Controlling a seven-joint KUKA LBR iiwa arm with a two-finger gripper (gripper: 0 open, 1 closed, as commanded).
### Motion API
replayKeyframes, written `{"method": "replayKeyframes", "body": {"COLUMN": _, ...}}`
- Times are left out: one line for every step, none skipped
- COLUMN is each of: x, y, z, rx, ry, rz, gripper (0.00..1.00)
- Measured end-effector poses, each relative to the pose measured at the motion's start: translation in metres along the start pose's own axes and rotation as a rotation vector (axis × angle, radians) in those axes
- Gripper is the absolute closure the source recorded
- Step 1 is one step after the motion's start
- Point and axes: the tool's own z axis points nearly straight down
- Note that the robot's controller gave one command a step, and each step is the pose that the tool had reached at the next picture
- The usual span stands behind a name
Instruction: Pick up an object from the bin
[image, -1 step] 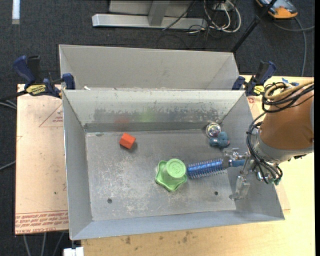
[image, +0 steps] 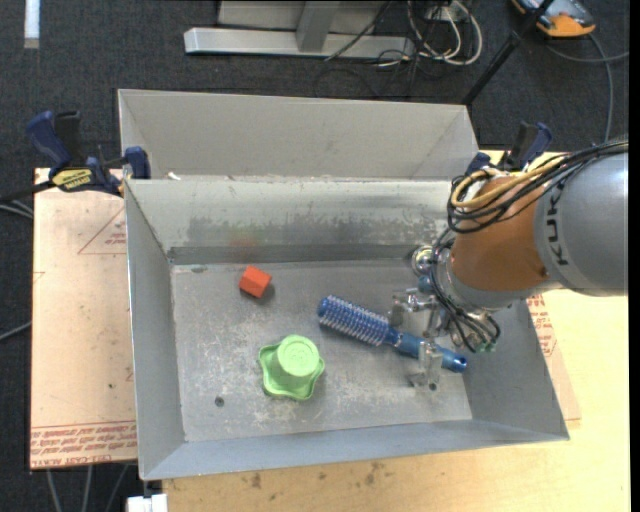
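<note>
Blue plastic is what sits right under the gripper (image: 425, 358): a hairbrush (image: 355, 322) lying flat on the floor of the grey metal bin (image: 300, 215). Its handle passes beneath the gripper and its bristled head stretches away toward the bin's middle. Whether the gripper is open or closed on that handle I can't tell from where I stand. Farther out, past the brush head, sit a green cup with a wavy rim (image: 291, 367) and a small orange block (image: 256, 282), both well apart from the gripper. I'd guess the brush is light and stiff, its smooth handle a bit slippery. The narrow handle looks a better hold than the springy bristles.
</note>
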Motion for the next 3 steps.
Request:
{"method": "replayKeyframes", "body": {"x": 0.0005, "y": -0.0304, "z": -0.0032, "rx": 0.005, "ry": -0.001, "rz": -0.006, "gripper": 0.0}}
{"method": "replayKeyframes", "body": {"x": -0.0003, "y": -0.0297, "z": -0.0034, "rx": 0.004, "ry": -0.003, "rz": -0.007, "gripper": 0.0}}
{"method": "replayKeyframes", "body": {"x": -0.0012, "y": -0.0289, "z": -0.0036, "rx": 0.004, "ry": -0.006, "rz": -0.008, "gripper": 0.0}}
